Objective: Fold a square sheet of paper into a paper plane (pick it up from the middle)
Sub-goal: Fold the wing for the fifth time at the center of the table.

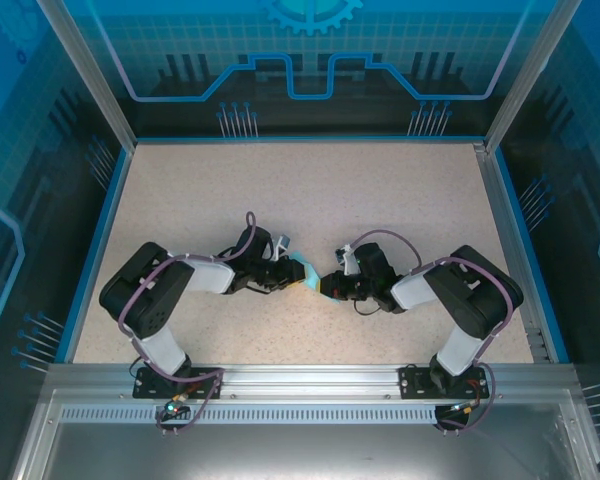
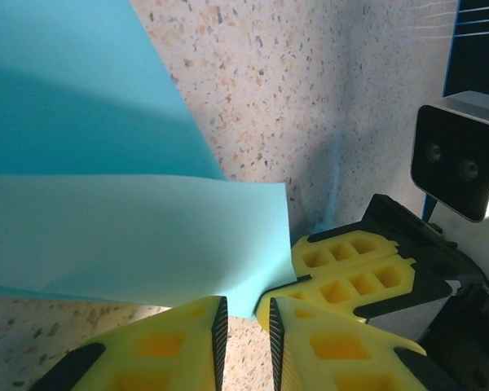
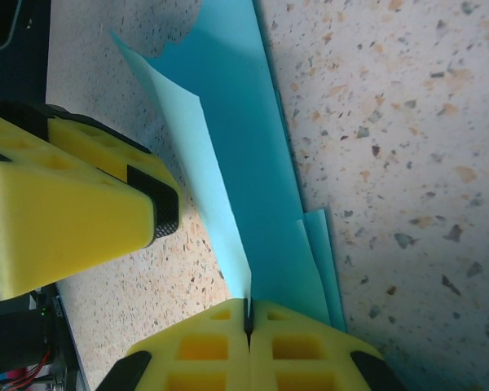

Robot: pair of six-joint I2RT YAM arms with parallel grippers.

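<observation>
The light cyan paper [image 1: 302, 269] is partly folded and held above the speckled table [image 1: 310, 190] at its middle, between the two arms. My right gripper [image 3: 248, 309] is shut on the paper's [image 3: 257, 195] lower edge, where several layers fan out. A paler flap [image 3: 200, 155] stands up from the pinch. My left gripper [image 2: 244, 316] is open by a narrow gap, and the paper's [image 2: 130, 236] edge ends right at its tips, unclamped. The right gripper's yellow fingers [image 2: 350, 285] are close to the left one's right finger. One left finger [image 3: 73, 204] shows beside the paper.
Blue rails [image 1: 98, 235] border the table left and right, with dark glass walls behind. An aluminium frame [image 1: 310, 380] carries both arm bases at the near edge. The right wrist camera [image 2: 460, 155] sits close to my left gripper. Bare table lies beyond the arms.
</observation>
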